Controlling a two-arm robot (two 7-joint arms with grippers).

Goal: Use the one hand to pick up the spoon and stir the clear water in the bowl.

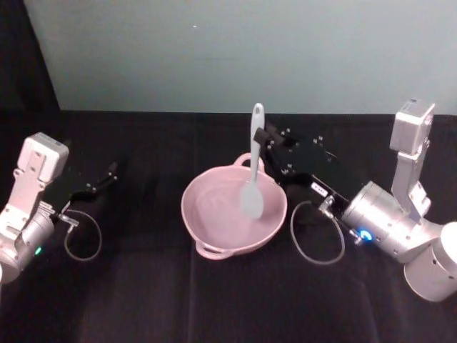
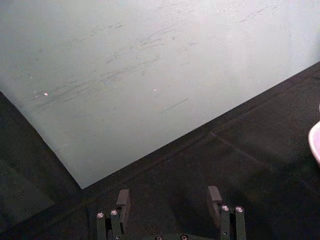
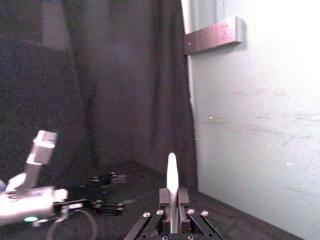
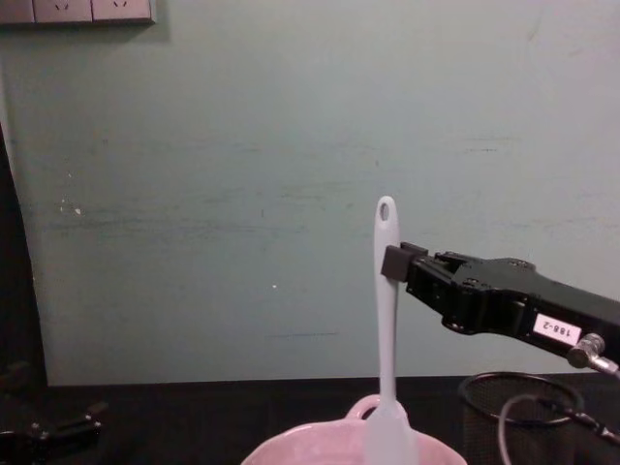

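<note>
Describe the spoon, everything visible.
The spoon is long, slim and white, plastic-looking, with a flat rounded blade and an oval hole at the handle's top. It stands nearly upright, blade down inside the pink bowl. The right gripper clamps its upper handle; whether the blade touches the bowl's bottom cannot be told.

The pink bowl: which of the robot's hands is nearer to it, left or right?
Right. The right hand grips the spoon upright above the far rim of the bowl; the left hand sits open, well off to its left.
</note>
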